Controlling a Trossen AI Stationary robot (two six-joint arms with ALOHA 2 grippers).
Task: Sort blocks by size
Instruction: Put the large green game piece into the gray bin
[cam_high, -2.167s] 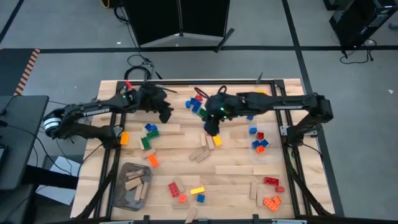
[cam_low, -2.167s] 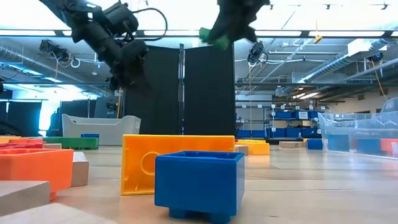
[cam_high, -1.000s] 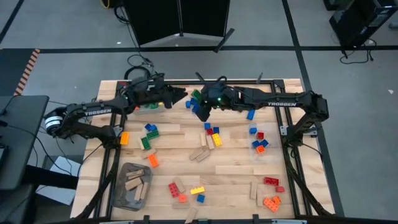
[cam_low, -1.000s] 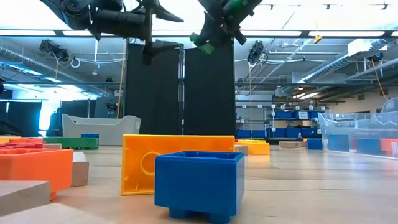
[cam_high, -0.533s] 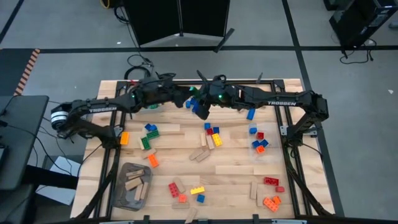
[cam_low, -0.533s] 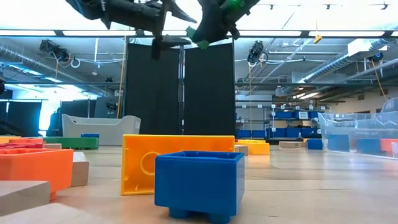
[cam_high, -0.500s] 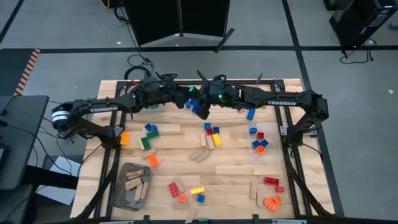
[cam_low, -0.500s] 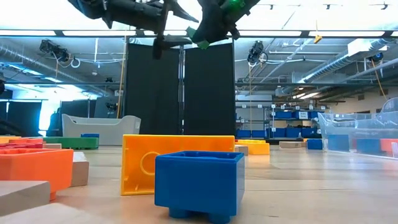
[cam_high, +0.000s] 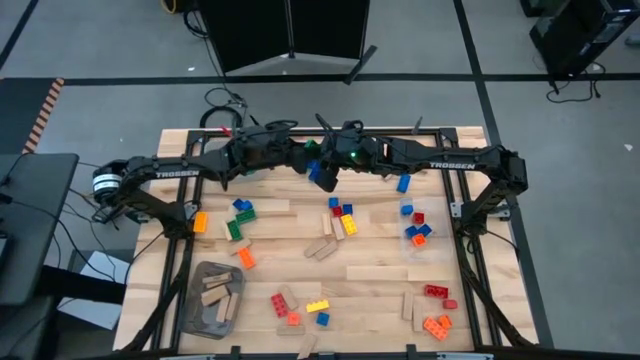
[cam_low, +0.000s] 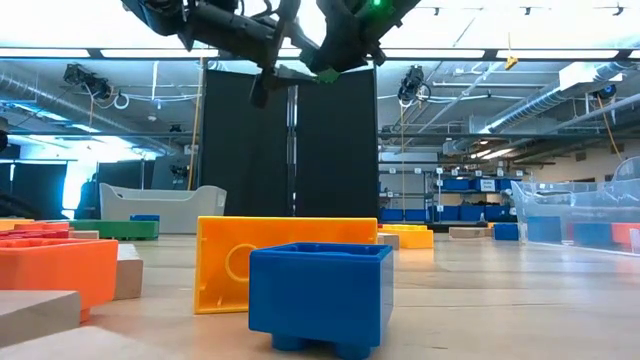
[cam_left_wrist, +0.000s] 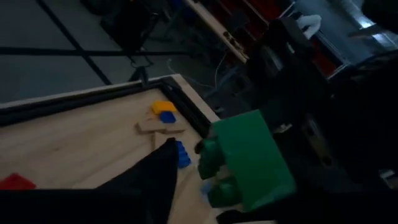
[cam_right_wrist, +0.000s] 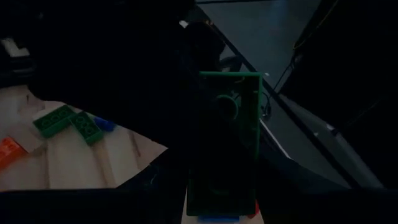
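Green block (cam_left_wrist: 249, 160) aloft near tabletop (cam_high: 380, 262) far edge, clamped in right hand (cam_high: 318, 158). Left hand (cam_high: 300, 158) right beside block, fingers partly apart around it; firm grip cannot tell. Loose blue block (cam_high: 322, 177) just below the two hands. Open wood toward centre. Grey bin (cam_high: 210, 300) at near-left corner, well apart.

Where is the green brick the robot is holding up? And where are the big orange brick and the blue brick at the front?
green brick (cam_left_wrist: 249, 158), left wrist view, on its flat side face
orange brick (cam_low: 280, 245), low view, on its front wall
blue brick (cam_low: 320, 290), low view, on its front face
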